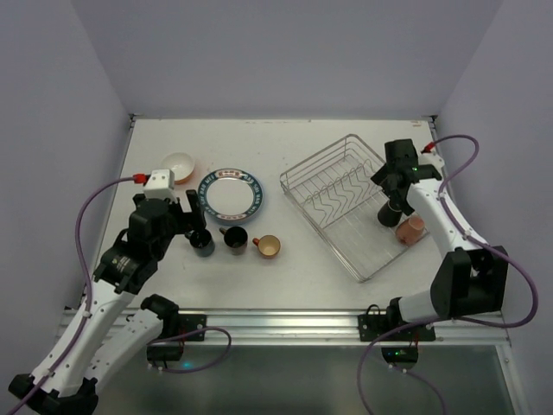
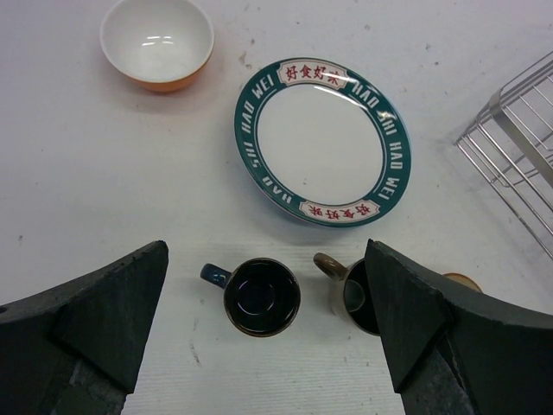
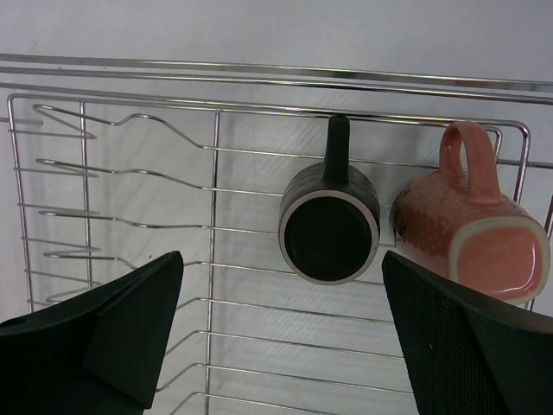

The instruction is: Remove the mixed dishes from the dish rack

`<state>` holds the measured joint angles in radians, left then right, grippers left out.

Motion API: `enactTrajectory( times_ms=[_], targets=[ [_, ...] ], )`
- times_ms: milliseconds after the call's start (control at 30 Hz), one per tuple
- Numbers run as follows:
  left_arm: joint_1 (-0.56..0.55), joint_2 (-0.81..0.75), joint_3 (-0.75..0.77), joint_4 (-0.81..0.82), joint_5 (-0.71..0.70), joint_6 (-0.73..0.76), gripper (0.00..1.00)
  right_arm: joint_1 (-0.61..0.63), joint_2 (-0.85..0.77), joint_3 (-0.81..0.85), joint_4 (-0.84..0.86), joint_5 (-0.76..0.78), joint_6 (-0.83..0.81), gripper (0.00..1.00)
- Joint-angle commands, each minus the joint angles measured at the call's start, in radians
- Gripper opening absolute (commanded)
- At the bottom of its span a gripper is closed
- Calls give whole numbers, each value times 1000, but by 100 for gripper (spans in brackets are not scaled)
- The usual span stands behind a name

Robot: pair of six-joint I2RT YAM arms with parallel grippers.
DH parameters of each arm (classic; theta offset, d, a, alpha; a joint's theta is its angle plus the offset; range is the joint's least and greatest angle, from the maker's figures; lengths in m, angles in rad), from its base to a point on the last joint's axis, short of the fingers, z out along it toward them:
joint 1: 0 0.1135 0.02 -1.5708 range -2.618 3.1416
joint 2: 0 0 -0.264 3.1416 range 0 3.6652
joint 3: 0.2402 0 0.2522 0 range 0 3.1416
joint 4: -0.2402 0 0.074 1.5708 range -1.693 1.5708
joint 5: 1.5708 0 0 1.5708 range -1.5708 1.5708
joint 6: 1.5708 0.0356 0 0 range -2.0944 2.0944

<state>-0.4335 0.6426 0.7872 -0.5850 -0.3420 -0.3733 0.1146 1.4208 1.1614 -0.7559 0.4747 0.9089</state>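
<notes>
The silver wire dish rack [image 1: 333, 194] stands at the right. A black mug [image 1: 388, 216] and a pinkish-orange mug [image 1: 411, 228] stand upside down in its near right corner. My right gripper [image 1: 394, 199] hovers open just above them; in the right wrist view the black mug [image 3: 329, 226] stands just beyond the gripper [image 3: 282, 268] and the pinkish mug [image 3: 471, 238] to its right. My left gripper [image 1: 196, 218] is open and empty over a blue mug [image 2: 262, 296] and a brown mug [image 2: 352, 292] standing on the table.
A white plate with a dark patterned rim [image 1: 232, 194], an orange bowl with a white inside [image 1: 179, 166] and a tan-orange mug [image 1: 268, 246] stand on the table left of the rack. The rack's corner [image 2: 518, 143] shows at the right of the left wrist view.
</notes>
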Motion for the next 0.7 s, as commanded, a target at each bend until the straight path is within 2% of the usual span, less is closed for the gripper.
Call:
enactTrajectory(
  times_ms=[0,167,667],
  targets=[
    [-4,8,-6,53,3,16,100,-7,23,44,-14,67,77,99],
    [-5,15,-9,59,18,19,100,-9,75,57,-28,84,93,99],
    [-7,48,-13,60,31,20,100,-9,27,-8,3,108,93,99]
  ],
)
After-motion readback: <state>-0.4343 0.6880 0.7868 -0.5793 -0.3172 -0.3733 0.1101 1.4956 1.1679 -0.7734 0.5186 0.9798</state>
